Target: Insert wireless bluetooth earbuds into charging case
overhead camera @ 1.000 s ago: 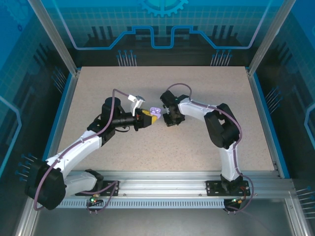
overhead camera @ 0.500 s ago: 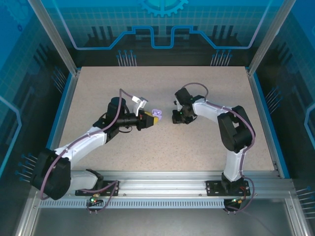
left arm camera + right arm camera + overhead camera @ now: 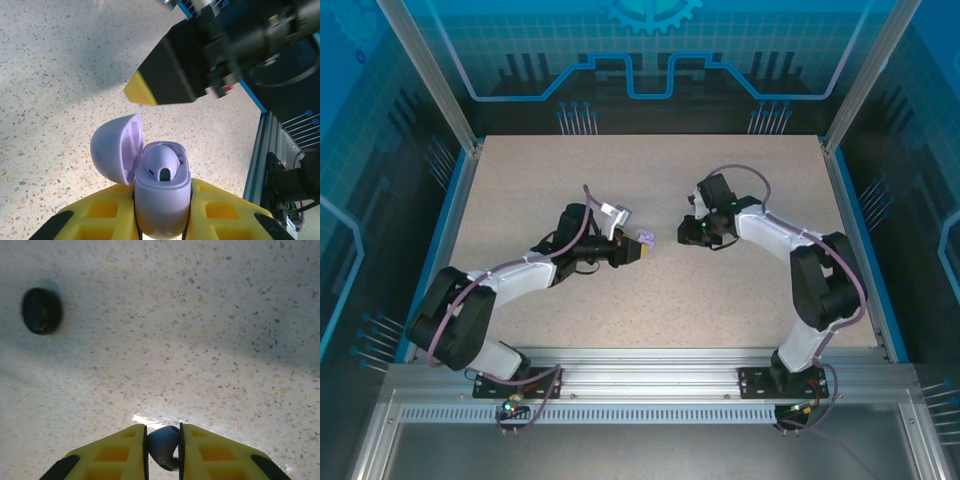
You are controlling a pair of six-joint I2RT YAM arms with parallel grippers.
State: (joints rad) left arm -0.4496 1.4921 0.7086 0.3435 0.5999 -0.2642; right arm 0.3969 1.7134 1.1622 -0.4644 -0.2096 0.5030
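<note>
My left gripper [image 3: 161, 186] is shut on a lavender charging case [image 3: 162, 202], held upright with its lid [image 3: 112, 152] swung open to the left. One lavender earbud [image 3: 161, 160] sits in the case's well. In the top view the left gripper [image 3: 636, 246] holds the case [image 3: 645, 238] near the table's middle. My right gripper [image 3: 163, 427] is shut on a lavender earbud [image 3: 162, 446], just above the table. It hovers to the right of the case [image 3: 691, 234], apart from it. Its yellow fingertip [image 3: 136, 93] shows beyond the open case.
A dark round case [image 3: 42, 310] lies on the speckled table [image 3: 740, 290] ahead and left of the right gripper. Blue rails [image 3: 860, 240] edge the table's sides, and a metal rail [image 3: 650, 365] runs along the near edge.
Both arms have shifted to the right. The right gripper has drawn away from the lavender case, widening the gap. Both grips stay as they were.
</note>
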